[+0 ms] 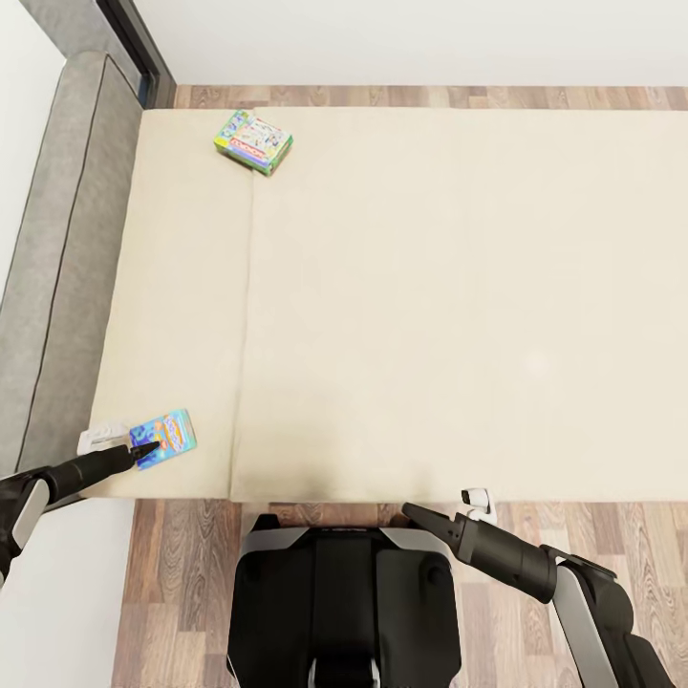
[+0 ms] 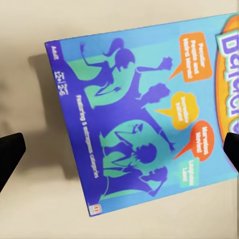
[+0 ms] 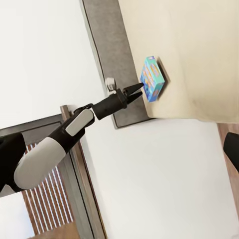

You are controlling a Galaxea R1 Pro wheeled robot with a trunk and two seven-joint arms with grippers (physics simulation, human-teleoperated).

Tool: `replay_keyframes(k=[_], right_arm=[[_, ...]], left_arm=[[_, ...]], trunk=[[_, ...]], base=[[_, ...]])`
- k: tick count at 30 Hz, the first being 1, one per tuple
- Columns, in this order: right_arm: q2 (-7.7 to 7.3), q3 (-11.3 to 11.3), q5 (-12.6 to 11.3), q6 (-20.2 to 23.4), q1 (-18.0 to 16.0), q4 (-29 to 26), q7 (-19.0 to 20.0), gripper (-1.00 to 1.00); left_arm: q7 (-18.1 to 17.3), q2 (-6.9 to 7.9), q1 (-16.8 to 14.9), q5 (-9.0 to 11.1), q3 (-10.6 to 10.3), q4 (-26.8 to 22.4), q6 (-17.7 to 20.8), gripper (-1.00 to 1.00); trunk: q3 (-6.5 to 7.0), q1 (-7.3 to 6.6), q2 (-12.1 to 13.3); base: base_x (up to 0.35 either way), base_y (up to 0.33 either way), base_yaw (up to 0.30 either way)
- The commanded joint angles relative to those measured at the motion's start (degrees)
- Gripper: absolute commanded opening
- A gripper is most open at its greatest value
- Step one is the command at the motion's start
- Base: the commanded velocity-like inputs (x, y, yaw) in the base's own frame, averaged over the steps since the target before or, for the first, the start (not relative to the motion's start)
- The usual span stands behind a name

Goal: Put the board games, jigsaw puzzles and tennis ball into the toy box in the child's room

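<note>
**Left gripper poised over the blue game at the bed's near corner**

On the beige mattress of the bed (image 1: 430,315), near its front left corner, lies the blue board game (image 1: 162,438), a flat rectangular box with its printed cover up. In the head view its long axis runs slantwise, from the near left up toward the far right. The left gripper (image 1: 143,449) hangs right over it, jaws spread: in the left wrist view the two dark fingertips (image 2: 11,149) sit wide apart at either side of the cover, and whether they touch the box cannot be told.

The cover is glossy blue with teal and violet silhouettes of dancing figures and three orange and yellow speech bubbles. Small white print along one short edge reads "12+" and "2-6"; large letters at the opposite end are cut off and the rest is too blurred to read.

Far across the mattress, close to the grey upholstered headboard (image 1: 57,258), rests a second board game (image 1: 253,140), green-edged with a white cover and a red band, its long axis also slanted. Its writing is too small to read.

The right gripper (image 1: 413,513) hovers off the bed's front edge above the wood-plank floor (image 1: 191,554), holding nothing; how far its fingers are parted cannot be told. A seam runs down the mattress fabric.
</note>
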Motion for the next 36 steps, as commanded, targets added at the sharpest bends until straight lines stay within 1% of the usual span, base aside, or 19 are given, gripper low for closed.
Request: replay_keyframes(k=[1, 8, 18, 24, 32, 36], right_arm=[[0.00, -0.03, -0.06, 0.26, -0.02, -0.01, 0.11, 1.00], [0.00, -0.01, -0.06, 0.26, -0.01, -0.05, 0.11, 1.00], [0.00, 0.05, -0.06, 0.26, 0.01, -0.08, 0.07, 1.00], [0.00, 0.06, -0.06, 0.26, 0.00, -0.09, 0.05, 1.00], [0.00, 0.06, -0.06, 0.26, 0.01, -0.09, 0.06, 1.00], [0.00, 0.06, -0.06, 0.26, -0.01, -0.09, 0.07, 1.00]], left_arm=[[-0.35, 0.00, -0.04, 0.35, 0.10, 0.00, 0.48, 1.00], [-1.35, 0.01, -0.61, 0.32, 0.10, -0.02, 0.54, 1.00], [-1.65, 0.03, -1.05, 0.31, 0.10, -0.31, 0.56, 1.00], [-1.68, 0.03, -2.62, 0.33, 0.10, -0.36, 0.64, 1.00], [-1.58, 0.02, -3.30, 0.32, 0.10, -0.35, 0.78, 1.00], [-1.57, 0.00, -4.14, 0.27, 0.10, -0.29, 0.81, 1.00]], trunk=[[-0.13, 0.03, -0.09], [-0.59, 0.03, -0.09], [-0.73, 0.03, -0.09], [-0.74, 0.03, -0.09], [-0.76, 0.03, -0.09], [-0.86, 0.03, -0.09]], base=[[0.000, 0.000, 0.000], [0.000, 0.000, 0.000], [0.000, 0.000, 0.000], [0.000, 0.000, 0.000], [0.000, 0.000, 0.000], [0.000, 0.000, 0.000]])
